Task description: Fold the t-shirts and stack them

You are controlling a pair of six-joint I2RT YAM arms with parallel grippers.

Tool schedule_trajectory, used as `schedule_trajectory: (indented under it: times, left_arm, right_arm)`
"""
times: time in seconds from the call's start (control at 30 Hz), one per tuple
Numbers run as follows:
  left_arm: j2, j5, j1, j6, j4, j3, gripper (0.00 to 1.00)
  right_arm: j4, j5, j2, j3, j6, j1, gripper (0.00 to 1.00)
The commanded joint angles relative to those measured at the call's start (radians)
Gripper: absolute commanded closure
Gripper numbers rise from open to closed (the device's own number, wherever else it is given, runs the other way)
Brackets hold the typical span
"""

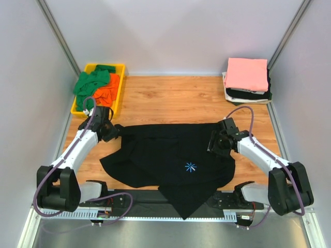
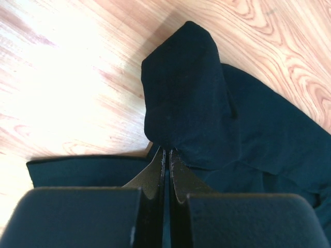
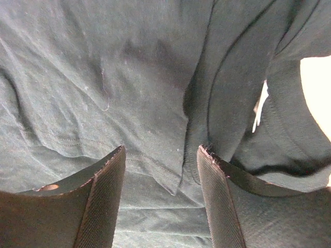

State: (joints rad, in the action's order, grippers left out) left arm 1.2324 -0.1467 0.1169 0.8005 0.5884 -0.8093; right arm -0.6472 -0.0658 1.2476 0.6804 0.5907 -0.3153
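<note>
A large black t-shirt (image 1: 160,150) with a light-blue starburst print (image 1: 191,167) lies crumpled on the wooden table, one corner hanging over the near edge. My left gripper (image 1: 111,131) is shut on the shirt's left edge; in the left wrist view its jaws (image 2: 168,153) are pressed together under a black fold (image 2: 186,93). My right gripper (image 1: 213,146) is open at the shirt's right side. In the right wrist view its fingers (image 3: 161,152) straddle a hemmed edge of the black cloth (image 3: 103,77), with nothing held.
A yellow tray (image 1: 119,88) at the back left holds green (image 1: 90,82) and orange (image 1: 107,93) t-shirts. A folded stack at the back right has a pink t-shirt (image 1: 247,74) on top, with white and black layers below. Grey walls enclose the table.
</note>
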Motion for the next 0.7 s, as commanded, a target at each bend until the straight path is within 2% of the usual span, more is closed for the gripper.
schedule_trajectory:
  times: [0.0,0.4,0.57,0.67]
  left_arm:
    - [-0.031,0.009,-0.005,-0.026,0.03,-0.036,1.0]
    - [-0.024,0.012,-0.005,-0.026,0.019,-0.016,1.0]
    - [-0.024,0.018,-0.005,-0.026,0.014,-0.013,1.0]
    - [-0.034,0.015,-0.005,-0.029,0.019,-0.013,1.0]
  right_arm:
    - [0.061,-0.046,-0.019,-0.028,0.038,0.002,0.41]
    - [0.087,-0.101,-0.111,-0.156,0.101,-0.041,0.46]
    - [0.132,-0.112,-0.06,-0.154,0.101,-0.042,0.5]
    - [0.146,-0.112,-0.028,-0.14,0.098,-0.05,0.58]
